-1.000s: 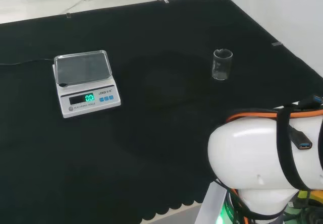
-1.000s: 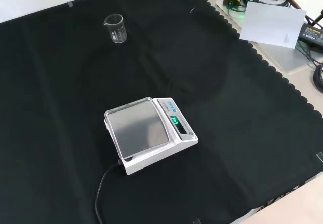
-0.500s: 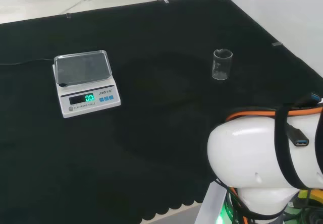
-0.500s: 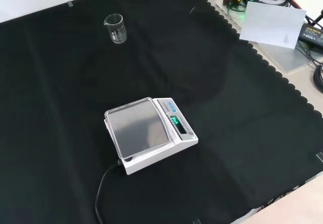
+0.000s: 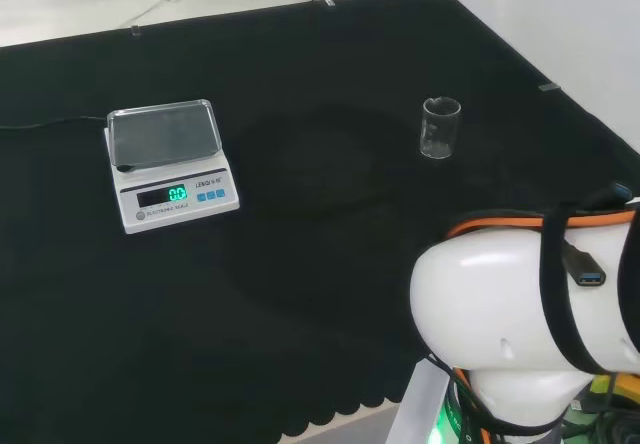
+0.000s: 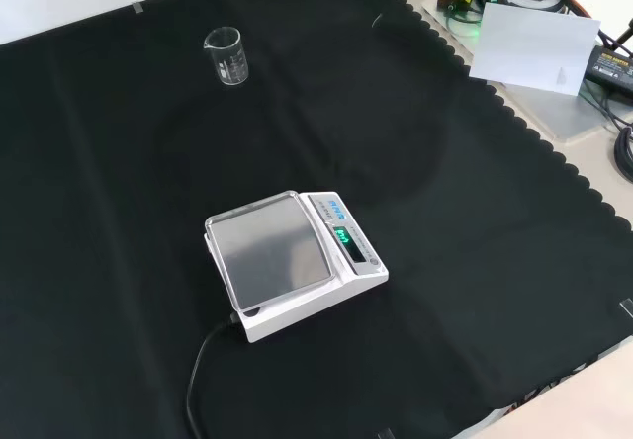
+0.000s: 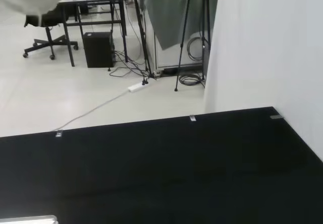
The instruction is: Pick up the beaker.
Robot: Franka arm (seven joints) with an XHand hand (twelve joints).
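Clear glass beaker with faint printed graduations, too small to read, upright at right of centre in the head view and at upper left in the front view, bare black cloth all round it. Scale, display lit, well apart. Hand's state cannot be told.

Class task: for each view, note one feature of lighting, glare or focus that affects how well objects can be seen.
Head view: the clear beaker shows faintly against the black cloth; the scale display glows green. Front view: the scale's pan reflects soft grey light. Wrist view: a blurred white shape at one corner is out of focus.
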